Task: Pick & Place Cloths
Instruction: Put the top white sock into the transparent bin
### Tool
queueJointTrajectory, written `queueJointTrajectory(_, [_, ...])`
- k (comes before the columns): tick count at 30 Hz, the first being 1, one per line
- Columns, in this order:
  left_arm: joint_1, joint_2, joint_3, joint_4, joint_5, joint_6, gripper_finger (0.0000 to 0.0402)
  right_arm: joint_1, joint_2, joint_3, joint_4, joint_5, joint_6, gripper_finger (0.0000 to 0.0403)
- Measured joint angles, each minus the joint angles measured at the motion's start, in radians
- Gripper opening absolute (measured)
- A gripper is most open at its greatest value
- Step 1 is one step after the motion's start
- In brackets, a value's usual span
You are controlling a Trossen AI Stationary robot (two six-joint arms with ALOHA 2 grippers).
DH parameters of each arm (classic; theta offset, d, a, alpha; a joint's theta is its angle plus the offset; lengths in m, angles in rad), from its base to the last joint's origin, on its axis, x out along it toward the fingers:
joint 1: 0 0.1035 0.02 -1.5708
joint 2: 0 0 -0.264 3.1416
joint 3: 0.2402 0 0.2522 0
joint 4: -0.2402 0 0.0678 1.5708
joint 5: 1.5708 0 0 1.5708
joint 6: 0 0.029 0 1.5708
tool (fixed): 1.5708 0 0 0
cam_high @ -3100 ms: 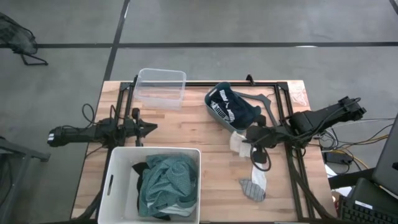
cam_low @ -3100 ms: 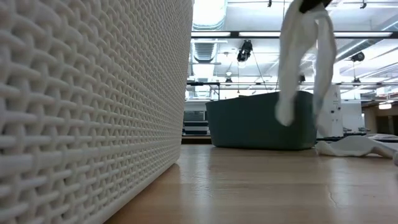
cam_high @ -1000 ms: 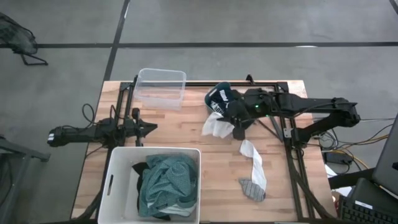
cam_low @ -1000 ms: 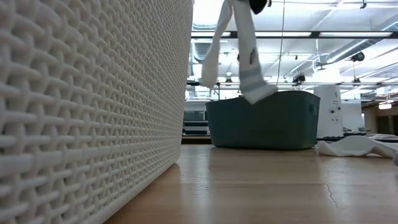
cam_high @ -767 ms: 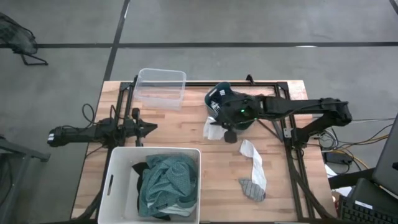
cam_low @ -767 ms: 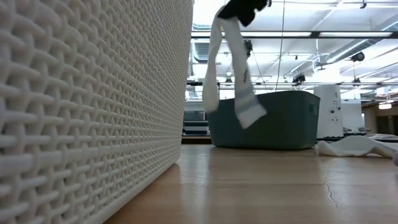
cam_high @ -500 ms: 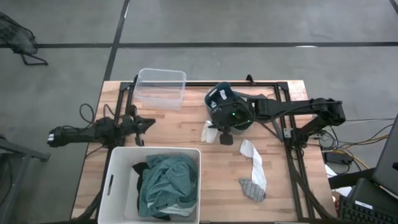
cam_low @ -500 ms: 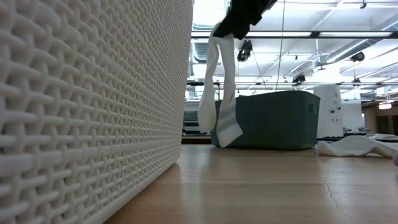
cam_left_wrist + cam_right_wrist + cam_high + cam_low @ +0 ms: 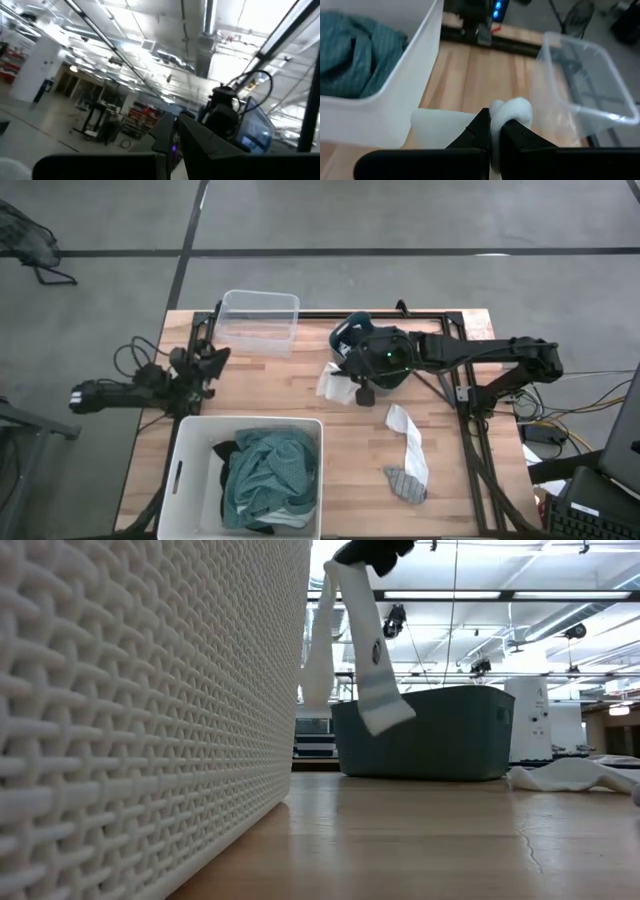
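**White cloth aloft over mid-worktop**

The right end effector (image 9: 358, 388) is clamped on a white cloth (image 9: 350, 635), dangling clear above the worktop (image 9: 300, 395) centre; its small dark mark is unreadable. White tub (image 9: 190, 470) at the near edge: teal cloth (image 9: 265, 470) piled over black. Clear bin (image 9: 260, 320) at the far edge. Teal basket (image 9: 430, 735) behind. Another white cloth (image 9: 408, 435) lies near the right edge. Left end effector (image 9: 205, 365) rises, fingers together, at the left edge.

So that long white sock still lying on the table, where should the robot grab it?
Probably at the middle of the white sock, coming straight down from above. It lies flat and stretched out on the table, beside a grey cloth, so its narrow middle fits between two fingers. The right gripper is busy holding another white sock.
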Motion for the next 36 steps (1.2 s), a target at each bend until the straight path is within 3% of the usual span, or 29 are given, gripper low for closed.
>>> queueJointTrajectory(3, [-0.001, 0.112, 0.083, -0.015, 0.035, -0.012, 0.0035, -0.011, -0.002, 0.000, 0.059, 0.000, -0.005, 0.0008])
queueJointTrajectory(9, [0.000, 0.387, 0.329, -0.208, 0.055, 0.024, 0.0061, -0.035, -0.002, 0.000, 0.144, 0.001, -0.021, 0.0008])
queueJointTrajectory(17, [0.005, 0.690, 0.645, -0.384, 0.037, 0.056, 0.0174, -0.058, -0.002, 0.000, 0.174, 0.003, -0.020, 0.0008])
queueJointTrajectory(25, [0.004, 0.938, 0.826, -0.384, 0.040, 0.056, 0.0266, -0.059, -0.002, 0.000, 0.202, 0.003, -0.019, 0.0008])
queueJointTrajectory(36, [0.005, 1.130, 0.959, -0.402, 0.060, 0.067, 0.0280, -0.058, -0.002, 0.000, 0.255, 0.001, -0.016, 0.0008])
